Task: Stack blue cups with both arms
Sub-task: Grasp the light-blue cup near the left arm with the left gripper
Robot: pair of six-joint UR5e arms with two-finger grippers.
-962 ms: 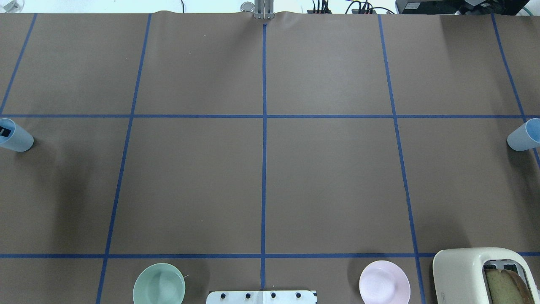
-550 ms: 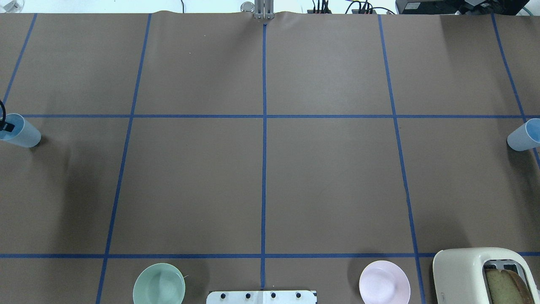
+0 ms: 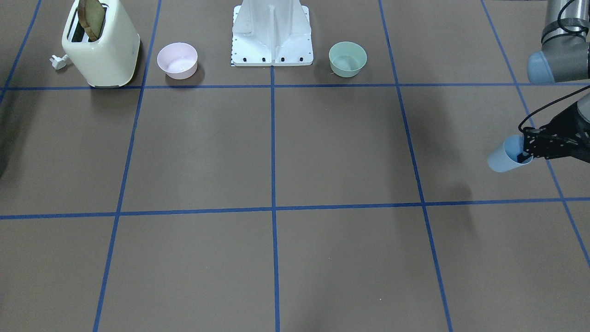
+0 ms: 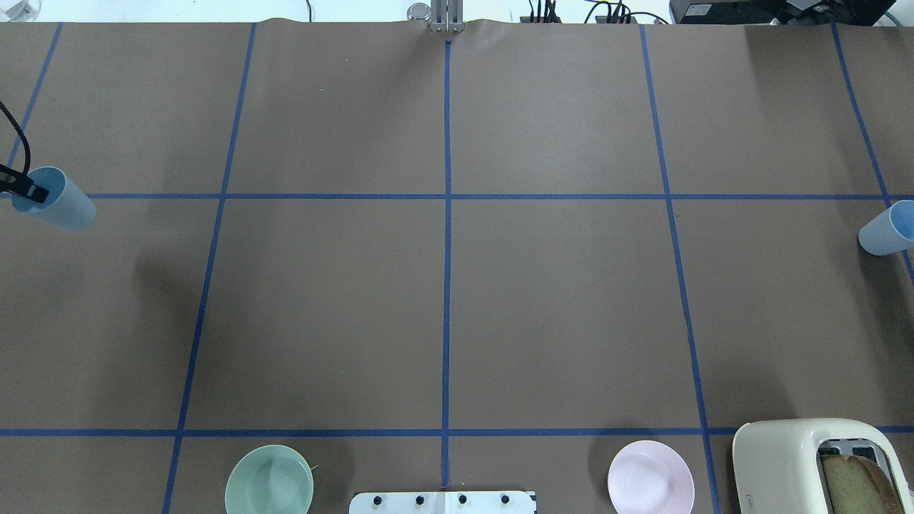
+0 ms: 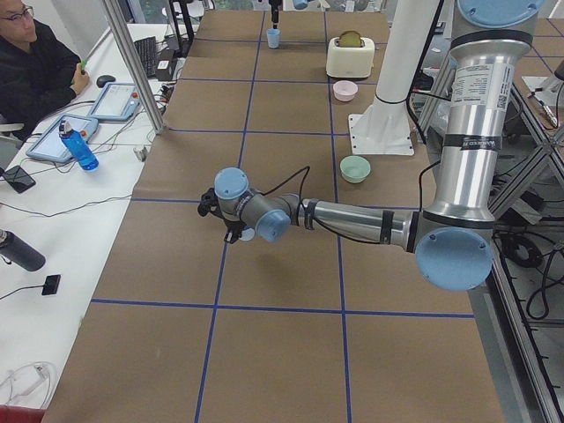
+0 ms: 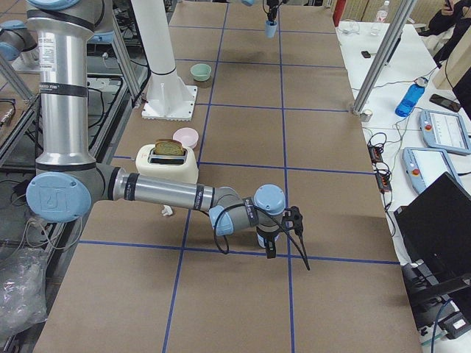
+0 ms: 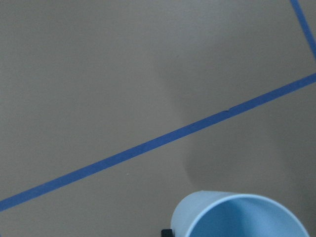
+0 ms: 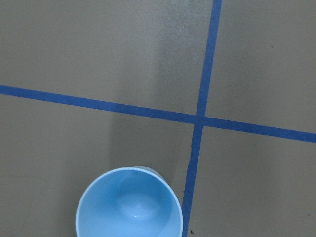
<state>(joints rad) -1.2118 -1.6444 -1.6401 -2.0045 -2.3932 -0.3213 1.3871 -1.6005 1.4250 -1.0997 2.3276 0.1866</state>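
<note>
My left gripper [image 3: 525, 150] is shut on the rim of one pale-blue cup [image 3: 506, 157], with one finger inside it. It holds the cup tilted above the table at the far left of the overhead view [image 4: 61, 201]. The cup's rim shows at the bottom of the left wrist view [image 7: 242, 217]. The second blue cup [image 4: 885, 230] is at the table's far right edge and fills the bottom of the right wrist view [image 8: 129, 203]. My right gripper [image 6: 283, 229] is right at this cup [image 6: 263, 237]. I cannot tell whether it is open or shut.
A cream toaster [image 4: 814, 464] with a bread slice, a pink bowl [image 4: 650, 478], a sage-green bowl [image 4: 269, 482] and the white pedestal base [image 4: 443, 502] line the near edge. Blue tape lines grid the brown table. An operator [image 5: 31, 62] sits beyond the far edge.
My left gripper has carried its cup away from the robot and a little toward the table's middle. The right cup has not moved.
</note>
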